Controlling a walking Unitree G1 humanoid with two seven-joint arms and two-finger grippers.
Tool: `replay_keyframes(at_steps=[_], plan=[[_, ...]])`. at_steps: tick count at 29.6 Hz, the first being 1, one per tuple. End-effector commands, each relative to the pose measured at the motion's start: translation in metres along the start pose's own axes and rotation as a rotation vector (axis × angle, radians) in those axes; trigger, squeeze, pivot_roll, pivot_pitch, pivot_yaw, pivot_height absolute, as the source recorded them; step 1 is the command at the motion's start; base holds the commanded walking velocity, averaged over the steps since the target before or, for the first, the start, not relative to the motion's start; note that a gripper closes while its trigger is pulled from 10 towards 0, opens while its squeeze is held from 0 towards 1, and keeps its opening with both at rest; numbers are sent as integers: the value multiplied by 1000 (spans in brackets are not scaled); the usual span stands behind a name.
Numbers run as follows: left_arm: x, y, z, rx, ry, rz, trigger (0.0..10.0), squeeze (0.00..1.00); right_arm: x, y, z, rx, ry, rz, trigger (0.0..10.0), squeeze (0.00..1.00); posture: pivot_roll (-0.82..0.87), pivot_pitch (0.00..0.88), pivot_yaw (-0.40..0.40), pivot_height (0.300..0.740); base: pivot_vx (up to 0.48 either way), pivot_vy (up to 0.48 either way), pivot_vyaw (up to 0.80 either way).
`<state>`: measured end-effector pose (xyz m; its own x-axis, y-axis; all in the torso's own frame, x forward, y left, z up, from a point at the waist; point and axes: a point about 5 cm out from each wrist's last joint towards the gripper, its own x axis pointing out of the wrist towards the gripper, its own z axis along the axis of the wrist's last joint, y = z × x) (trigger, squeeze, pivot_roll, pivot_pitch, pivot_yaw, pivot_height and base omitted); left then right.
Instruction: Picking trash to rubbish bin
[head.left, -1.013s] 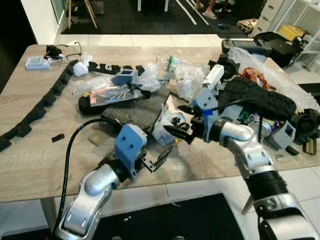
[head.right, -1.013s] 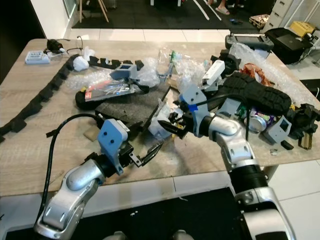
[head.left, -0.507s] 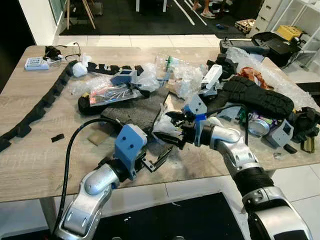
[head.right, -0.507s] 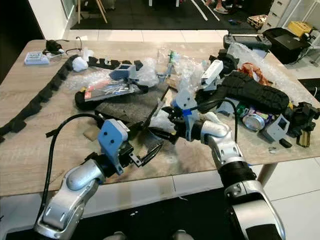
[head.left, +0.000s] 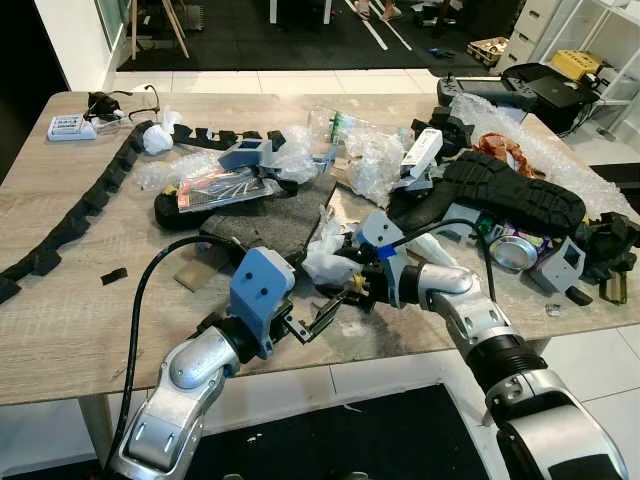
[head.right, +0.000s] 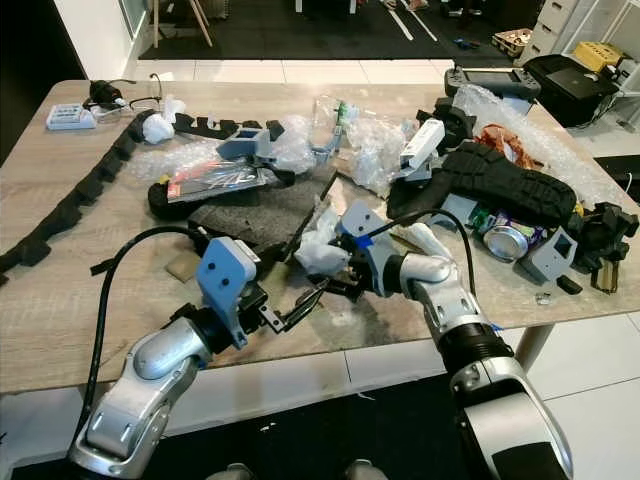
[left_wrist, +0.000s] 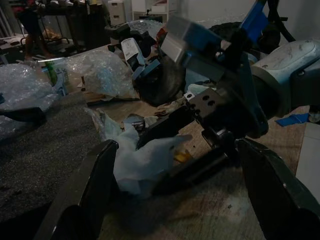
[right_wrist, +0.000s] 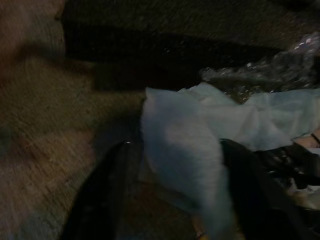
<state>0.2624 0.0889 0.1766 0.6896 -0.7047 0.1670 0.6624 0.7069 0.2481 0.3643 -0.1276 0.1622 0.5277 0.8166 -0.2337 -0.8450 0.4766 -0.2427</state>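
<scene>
Wooden desk (head.left: 70, 300), cluttered. Black segmented strip (head.left: 75, 215) runs along far L side. L gripper (head.left: 322, 317) hovers low nr front edge, fingers spread wide, holding nothing. Just beyond it: dark foam slab (head.left: 275, 215). Crumpled white tissue (head.left: 328, 266) (the trash) lies at slab's front corner, on desk. R gripper (head.left: 350, 290) reaches in from R, fingers either side of tissue; can't tell if clamped. Further R: black shoe sole (head.left: 515, 190), bubble wrap (head.left: 375, 160).
</scene>
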Motion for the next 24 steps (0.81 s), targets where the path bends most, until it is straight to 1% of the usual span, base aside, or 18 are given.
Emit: replay_keyframes(at_steps=[1,2,3,7,11,12,14,15,16,17,19,21,23,24], plan=[[0,-3,-2,2,4,-10,10000,0,-4,-5,3,0,-20,-11,0,0,24,151,-60,740,0,0,0],[0,-2,-2,2,3,-9,10000,0,-4,-7,8,-12,-41,-8,0,0,24,151,-60,740,0,0,0],[0,-2,-2,2,3,-9,10000,0,-4,-7,8,-12,-41,-8,0,0,24,151,-60,740,0,0,0],[0,-3,-2,4,3,-9,10000,0,-5,-11,22,-45,-81,-1,0,0,24,151,-60,740,0,0,0],[0,-3,-2,3,4,-8,10000,0,-9,-15,48,-73,-154,31,0,0,24,151,-60,740,0,0,0],[0,-3,-2,3,4,-8,10000,0,-9,-15,48,-73,-154,31,0,0,24,151,-60,740,0,0,0],[0,-3,-2,2,4,-10,10000,0,-13,-20,61,-70,-206,30,0,0,24,151,-60,740,0,0,0],[0,-3,-2,2,4,-10,10000,0,-13,-20,61,-70,-206,30,0,0,24,151,-60,740,0,0,0],[1,-3,-3,1,4,-12,10000,0,-17,-25,75,-64,-256,23,0,0,24,151,-60,740,0,0,0],[1,-3,-3,1,4,-12,10000,0,-17,-25,75,-64,-256,23,0,0,24,151,-60,740,0,0,0],[1,-4,-3,0,4,-14,10000,0,-20,-28,83,-65,-282,22,0,0,24,151,-60,740,0,0,0],[1,-4,-3,0,4,-15,10000,0,-21,-28,85,-73,-284,24,0,0,15,150,-59,740,0,0,0],[1,-4,-3,0,3,-13,10000,0,-25,-29,95,-73,-325,27,0,0,15,150,-59,740,0,0,0],[1,-3,-2,1,3,-10,10000,0,-31,-32,110,-50,-403,13,0,0,23,152,-61,740,0,0,0]])
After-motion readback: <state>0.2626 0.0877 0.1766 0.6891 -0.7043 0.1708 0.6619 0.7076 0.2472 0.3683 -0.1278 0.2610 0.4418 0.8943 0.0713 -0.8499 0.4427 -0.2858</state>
